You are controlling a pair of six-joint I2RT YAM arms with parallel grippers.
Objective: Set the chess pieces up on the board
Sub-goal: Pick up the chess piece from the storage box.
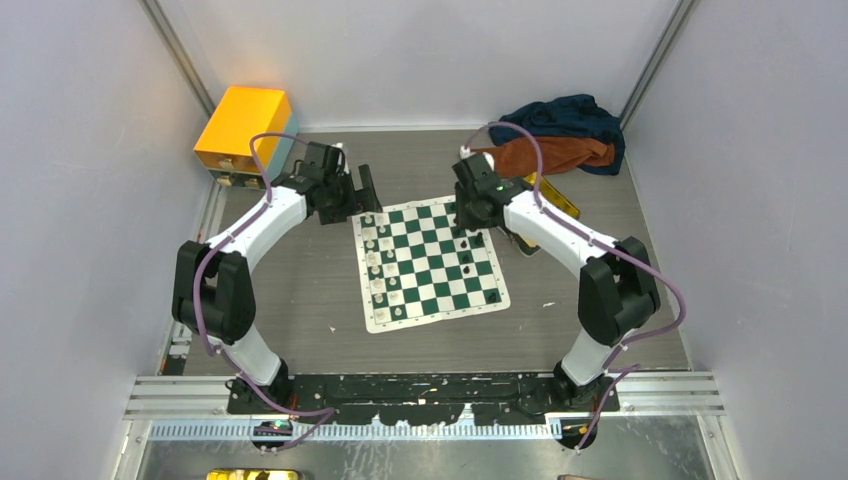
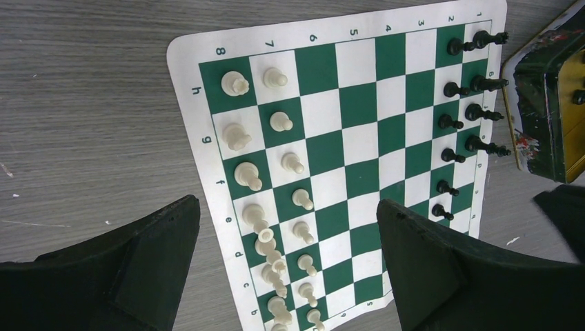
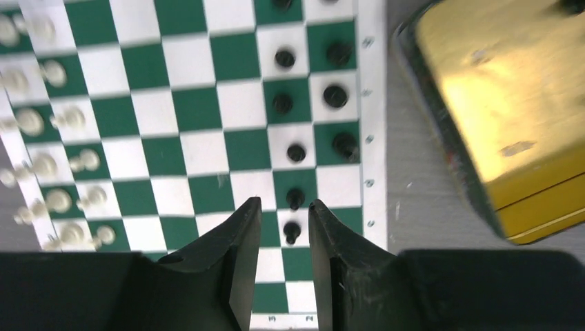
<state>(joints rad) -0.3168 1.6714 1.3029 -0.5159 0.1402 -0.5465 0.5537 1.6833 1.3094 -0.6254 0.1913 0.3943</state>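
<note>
Top external view, sweeping from the left: a yellow box [image 1: 243, 122] sits in the far left corner. Near it, the left gripper [image 1: 365, 203] hangs at the board's far left corner. Its jaws are spread wide, and the left wrist view shows nothing pinched between them, only the board [image 1: 430, 262] below. That green-and-white checked mat lies flat in the middle of the table [image 1: 300, 290], between the two arms. Down its left edge stand the cream-white pieces [image 2: 265, 162], two files side by side, taller figures on the outer file and pawns on the inner one. Across the middle squares we reach the black pieces [image 2: 465, 117], lined up along the right edge. Right wrist view now: the right gripper [image 3: 284, 207] is high over that side, jaws parted. A black pawn [image 3: 292, 231] stands on its square well below the gap, touching neither finger. Just off the board's right border lies a gold tin [image 3: 497, 103], and a heap of blue and rust cloth [image 1: 560, 135] fills the far right corner.
</note>
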